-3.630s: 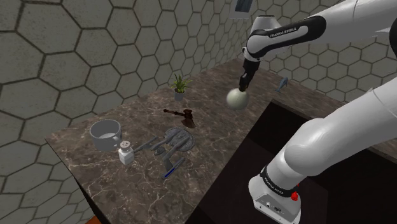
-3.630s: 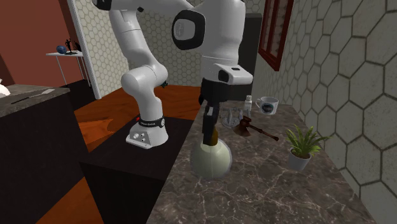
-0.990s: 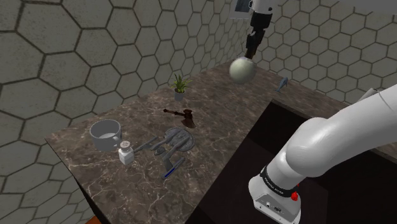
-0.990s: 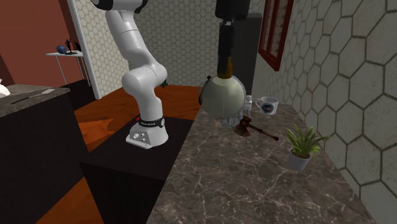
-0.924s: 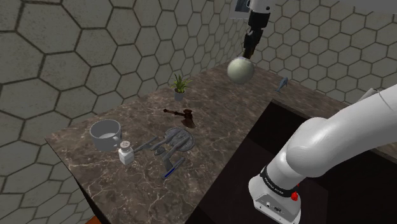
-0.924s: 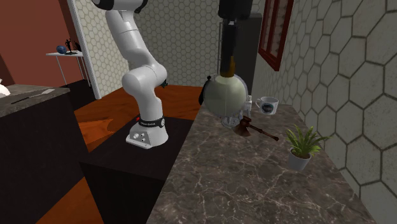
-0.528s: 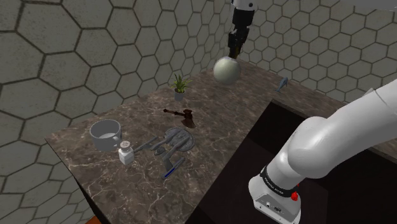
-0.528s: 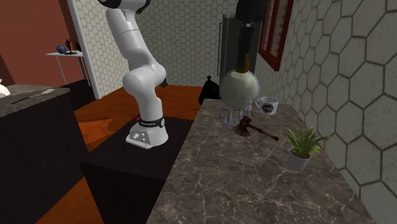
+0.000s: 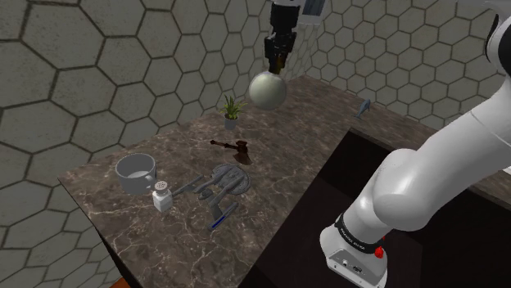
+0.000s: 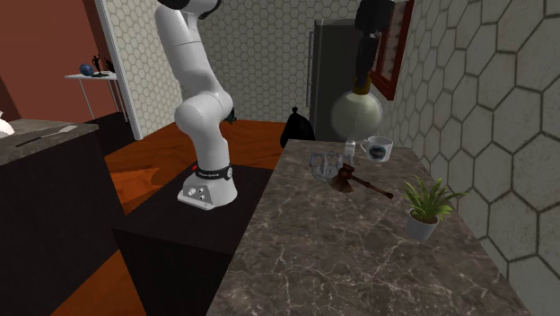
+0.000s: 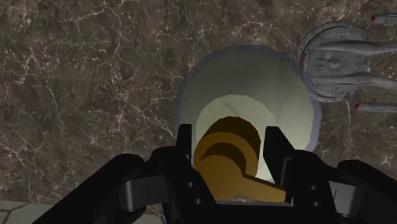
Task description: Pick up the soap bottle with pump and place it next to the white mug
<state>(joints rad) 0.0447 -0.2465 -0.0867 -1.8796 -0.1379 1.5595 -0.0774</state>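
Observation:
The soap bottle (image 9: 268, 91) is a round, pale grey-green globe with a brown pump top. It hangs high above the dark marble counter (image 9: 270, 176), and my gripper (image 9: 276, 67) is shut on its pump neck. In the second exterior view the bottle (image 10: 356, 114) hangs under the gripper (image 10: 361, 86), above the counter's far end. In the wrist view the black fingers (image 11: 274, 143) clasp the brown pump (image 11: 226, 153), and the globe (image 11: 248, 89) lies below them. The white mug (image 9: 135, 171) stands at the counter's end on the shoulder view's left. In the second exterior view the mug (image 10: 379, 148) stands behind the bottle.
A brown gavel (image 9: 237, 150), a potted plant (image 9: 231, 109), a grey starship model (image 9: 225, 180) and a shaker (image 9: 162, 197) lie on the counter between bottle and mug. A small blue-grey figurine and a dark recess (image 9: 385, 176) lie at the right.
The gripper has carried the bottle towards the shoulder view's left, along the wall and further over the counter towards the plant. Its grip on the pump has not changed.

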